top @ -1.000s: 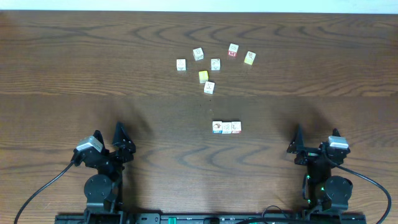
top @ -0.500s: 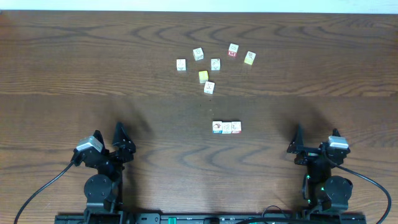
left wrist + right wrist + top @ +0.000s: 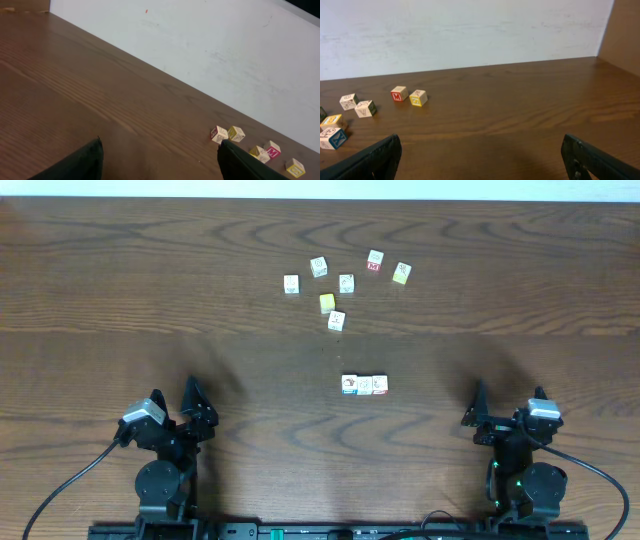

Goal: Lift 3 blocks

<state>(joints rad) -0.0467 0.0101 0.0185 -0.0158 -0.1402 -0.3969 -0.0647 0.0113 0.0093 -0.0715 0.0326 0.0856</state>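
L hand (image 3: 159, 152) part open & R hand (image 3: 480, 147) wide open, nothing held, low at near edge of worktop (image 3: 100, 300). 3 blocks (image 3: 365, 384) in a tight row mid-worktop, between the hands, well apart from each.

Dark wood-grain table (image 3: 120, 280), plain white wall (image 3: 470, 30)

Matt dark wood-grain table (image 3: 120, 300), pale wooden blocks (image 3: 365, 384), matt white wall (image 3: 470, 30)

Loads of bare table (image 3: 150, 310) either side of the row of three blocks (image 3: 364, 385), front approach wide open; only the scattered cubes (image 3: 346, 282) behind crowd the far side.
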